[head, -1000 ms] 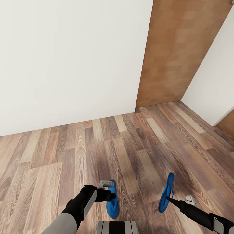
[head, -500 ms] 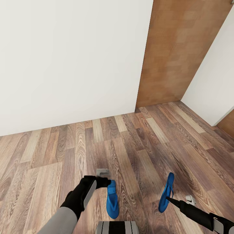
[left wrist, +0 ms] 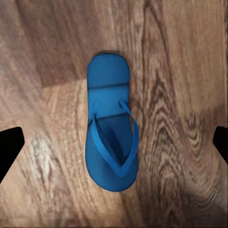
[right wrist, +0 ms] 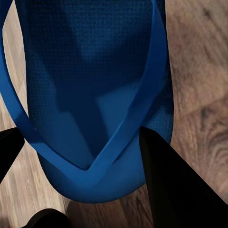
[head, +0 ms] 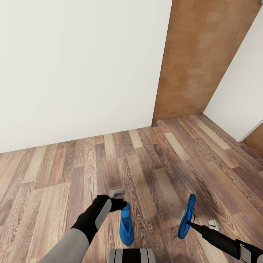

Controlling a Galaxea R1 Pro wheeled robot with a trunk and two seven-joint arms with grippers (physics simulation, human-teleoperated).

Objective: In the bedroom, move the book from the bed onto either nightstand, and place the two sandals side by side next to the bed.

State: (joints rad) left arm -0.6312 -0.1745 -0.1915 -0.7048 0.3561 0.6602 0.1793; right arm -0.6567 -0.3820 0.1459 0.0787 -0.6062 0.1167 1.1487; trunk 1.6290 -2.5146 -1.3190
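Now my left gripper (head: 117,199) is off the sandal it was on a second ago: it has lifted and drawn back toward twelve o'clock, and it hovers just beyond the near sandal's (head: 126,224) far end with its fingers spread wide. In the left wrist view that sandal (left wrist: 111,142) lies flat and alone on the plank floor (head: 65,171), straps up, a dark fingertip at each edge of the frame. So I judge this one released.

The right gripper (head: 189,223) has not moved; it is clamped on the second sandal (head: 187,215), which stands on edge at about three o'clock of the first, well apart. No bed is in sight, so pairing them beside it remains to be done.
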